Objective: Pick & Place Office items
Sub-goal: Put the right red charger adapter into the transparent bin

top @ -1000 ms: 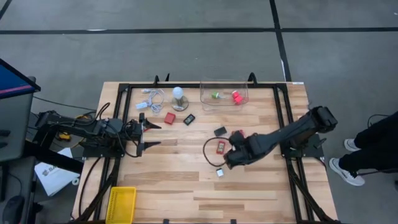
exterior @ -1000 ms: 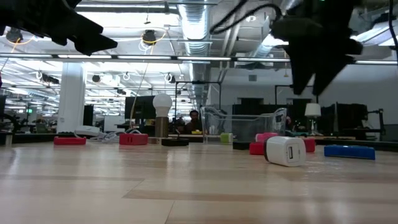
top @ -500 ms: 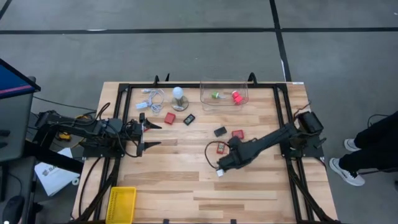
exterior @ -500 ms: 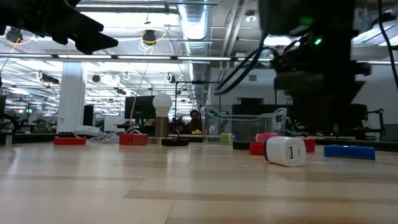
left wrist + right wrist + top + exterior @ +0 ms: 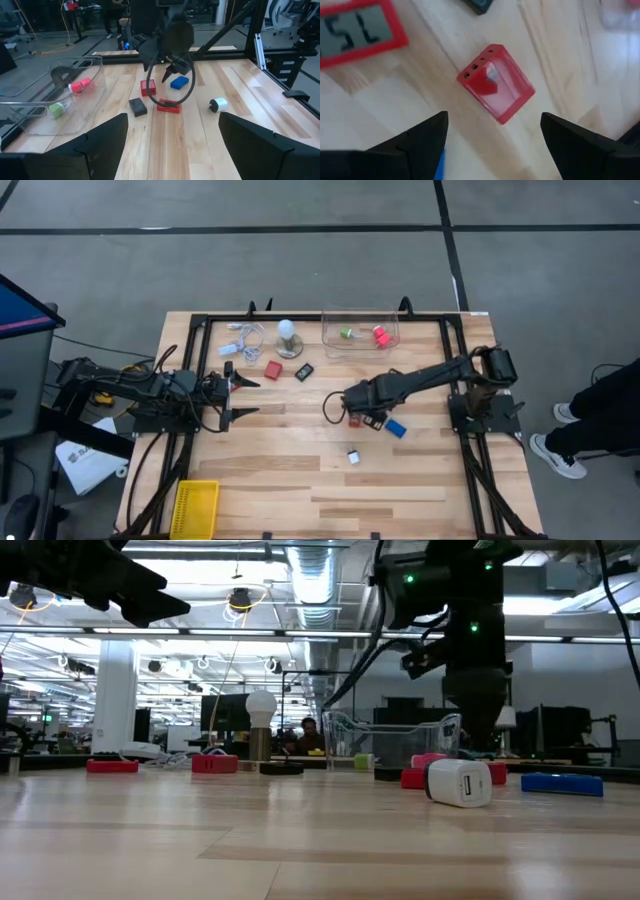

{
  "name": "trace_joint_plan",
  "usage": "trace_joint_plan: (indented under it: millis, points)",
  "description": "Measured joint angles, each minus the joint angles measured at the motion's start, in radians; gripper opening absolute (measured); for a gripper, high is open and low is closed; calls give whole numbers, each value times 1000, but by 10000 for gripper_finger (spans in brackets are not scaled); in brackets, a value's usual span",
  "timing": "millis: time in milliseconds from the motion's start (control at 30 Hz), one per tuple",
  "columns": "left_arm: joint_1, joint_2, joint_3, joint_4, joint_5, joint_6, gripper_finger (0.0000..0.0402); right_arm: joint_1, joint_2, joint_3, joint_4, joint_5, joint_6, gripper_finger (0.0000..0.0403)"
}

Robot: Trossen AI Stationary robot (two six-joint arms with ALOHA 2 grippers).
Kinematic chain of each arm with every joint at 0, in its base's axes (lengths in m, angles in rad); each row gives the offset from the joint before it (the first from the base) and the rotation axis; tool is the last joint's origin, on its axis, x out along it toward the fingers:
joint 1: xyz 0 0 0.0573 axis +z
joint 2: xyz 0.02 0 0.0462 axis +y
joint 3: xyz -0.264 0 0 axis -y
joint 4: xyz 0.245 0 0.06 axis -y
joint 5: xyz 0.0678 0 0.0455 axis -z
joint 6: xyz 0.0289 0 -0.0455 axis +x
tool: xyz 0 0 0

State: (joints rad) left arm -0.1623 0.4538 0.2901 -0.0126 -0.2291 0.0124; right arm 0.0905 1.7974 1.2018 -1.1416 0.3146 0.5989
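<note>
I am hovering my right gripper (image 5: 362, 404) with jaws apart and empty over the red block (image 5: 496, 89), which is lying on the table (image 5: 290, 480) mid-right, near the clear bin (image 5: 360, 330). It is looking small, stiff and light, probably smooth plastic, so I am judging a pinch across its long flat sides best. I am counting four red blocks, two black, one blue (image 5: 396, 427), one white (image 5: 353, 457) outside the bin; my left gripper (image 5: 242, 395) is waiting open at table left.
</note>
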Motion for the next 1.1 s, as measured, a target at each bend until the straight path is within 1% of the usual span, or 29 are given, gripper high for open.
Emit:
trace_joint_plan:
  millis: [133, 300, 367, 467, 667, 833, 967, 1100]
  points:
    - [0, 0, 0, -2, 0, -10, 310, -30, 0, 0, 11, -32, -167, 311]
    - [0, 0, 0, -3, 0, -14, 310, -69, 0, -4, 48, -84, -268, 311]
    - [0, 0, 0, -3, 0, -14, 310, -79, 0, -28, 95, -104, -334, 311]
    - [0, 0, 0, -3, 0, -17, 310, -91, 1, -70, 112, -108, -415, 311]
    - [0, 0, 0, -2, 0, -17, 310, -131, 1, -113, 146, -108, -480, 311]
    - [0, 0, 0, -2, 0, -17, 310, -150, 1, -130, 232, -109, -568, 311]
    - [0, 0, 0, -2, 0, -20, 310, -192, 1, -147, 239, -109, -597, 311]
    - [0, 0, 0, -2, 0, -20, 310, -232, 1, -163, 241, -161, -607, 310]
